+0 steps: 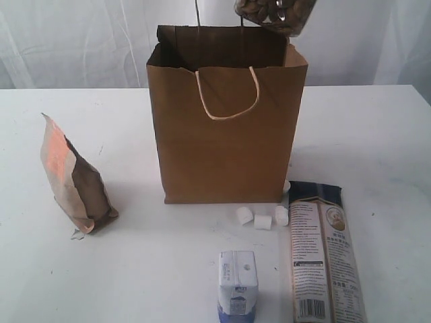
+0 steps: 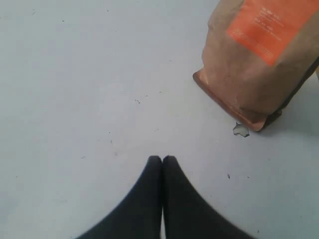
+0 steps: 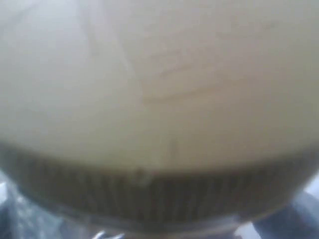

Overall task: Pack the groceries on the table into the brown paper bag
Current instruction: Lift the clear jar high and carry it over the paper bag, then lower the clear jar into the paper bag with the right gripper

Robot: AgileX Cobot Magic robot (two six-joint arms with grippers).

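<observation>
Groceries lie spread around the brown paper bag (image 1: pixel 225 145), which stands upright in the middle of the exterior view with its mouth open and one cream cord handle looped down its front. At the top edge of that view, above the bag's right rear corner, we see the clear gold-lidded jar (image 1: pixel 276 15) hanging in the air, partly cut off by the frame. The right wrist view is filled by the jar's pale gold lid (image 3: pixel 159 99) and its ribbed rim, all badly blurred. We cannot make out the right gripper's fingers there, but the jar is off the table and hard against that camera, so we read it as grasped.

On the left of the exterior view the brown-orange pouch (image 1: pixel 74 178) stands leaning, well apart from the bag. The small white marshmallows (image 1: pixel 262 217) sit just beside the bag's lower right corner. The small white-blue carton (image 1: pixel 237 281) is at the bottom centre, and the long dark-topped packet (image 1: pixel 325 252) lies flat at the lower right.

In the left wrist view the left gripper (image 2: pixel 162 162) is clenched, its dark fingertips pressed together on nothing, over the bare table (image 2: pixel 75 99). The pouch is at the upper right of that frame, clear of the fingers.
</observation>
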